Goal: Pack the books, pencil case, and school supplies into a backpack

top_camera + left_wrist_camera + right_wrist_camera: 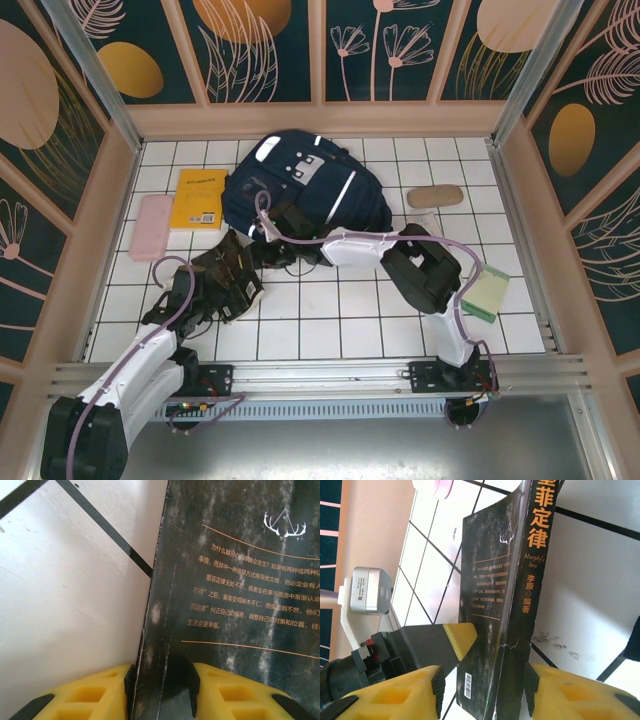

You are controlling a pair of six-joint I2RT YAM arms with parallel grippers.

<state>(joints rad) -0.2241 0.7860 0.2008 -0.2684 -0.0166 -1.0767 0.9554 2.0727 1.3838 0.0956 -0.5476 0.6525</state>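
Two books (200, 197); one backpack (300, 185); one pink case (152, 226), tan pouch (434, 196), green item (487, 293), clear packet.

On the white tiled surface (330, 315) the large navy-blue fabric backpack (300, 190) lies rear-centre. From it: bright yellow thin book (198, 198) just beside at 9 o'clock, flat pink rounded case (152, 226) beyond; tan oblong pouch (434, 196) at 3, clear packet just below it; small green item (487, 293) at 4; blackish paperback book (232, 270) at 7, between left pincer (162, 677) and right pincer (482, 682)

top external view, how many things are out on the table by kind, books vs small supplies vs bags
books: 2 (yellow book, black book)
small supplies: 4 (pink case, tan pouch, green item, clear packet)
backpack: 1
total: 7
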